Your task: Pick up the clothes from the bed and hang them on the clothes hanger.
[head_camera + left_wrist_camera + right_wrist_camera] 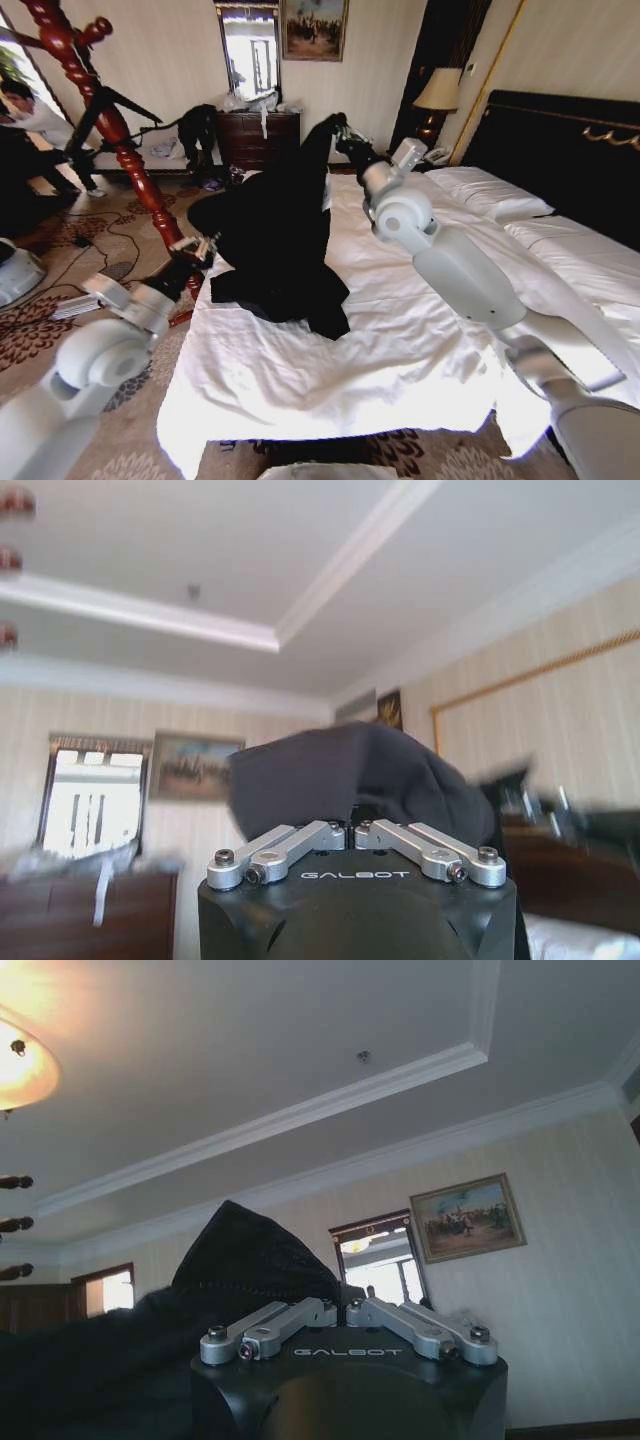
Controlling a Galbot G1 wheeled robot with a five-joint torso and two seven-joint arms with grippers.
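Left arm: reaches from the near left toward the bed's left edge; the left gripper (200, 250) sits at the garment's lower-left corner, just beside the foot of the coat stand.
Left gripper state: in the left wrist view its linkage is folded in and black cloth bunches straight over the left gripper (355, 825), so it looks closed on a fold of the clothes.
Bed: the bed (400, 340) lies ahead, white duvet wrinkled, black headboard on the far right.
Clothes: the clothes (275, 235) are partly raised off the duvet, lower part draped on the bed's left half, upper part drawn up to a peak.
Right arm: crosses over the bed; the right gripper (340, 128) is at that far, high peak.
Right gripper state: in the right wrist view the linkage is folded in, black fabric (240, 1260) heaped over it; it appears clamped on the garment.
Long axis: runs from the near-left gripper up and away to the far right gripper.
Clothes hanger: the clothes hanger (105, 120) stands left of the bed, pegs high at the far left.
Key relation: the pegs lie left of the garment; the left arm is nearer the pole, but the right gripper holds the higher end.
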